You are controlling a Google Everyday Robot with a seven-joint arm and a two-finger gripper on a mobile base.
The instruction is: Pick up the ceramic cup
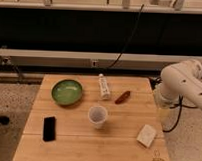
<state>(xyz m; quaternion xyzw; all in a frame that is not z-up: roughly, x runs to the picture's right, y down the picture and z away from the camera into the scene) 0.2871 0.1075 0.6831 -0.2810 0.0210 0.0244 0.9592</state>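
The cup point(98, 115) stands upright near the middle of the table point(92, 149), while the gripper point(163, 113) hangs spread and empty off the table's edge at 3 o'clock of the cup, well apart.

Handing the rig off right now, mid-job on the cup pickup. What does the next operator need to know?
Hand: open, in frame. It shows with the white arm, off the right edge of the table.
Ceramic cup: upright at mid-table, untouched, in front of the white tube-shaped bottle and to the right of the green bowl, nearer the camera.
Done: nothing yet.
Left: bring the hand over the cup, grasp it and lift it.
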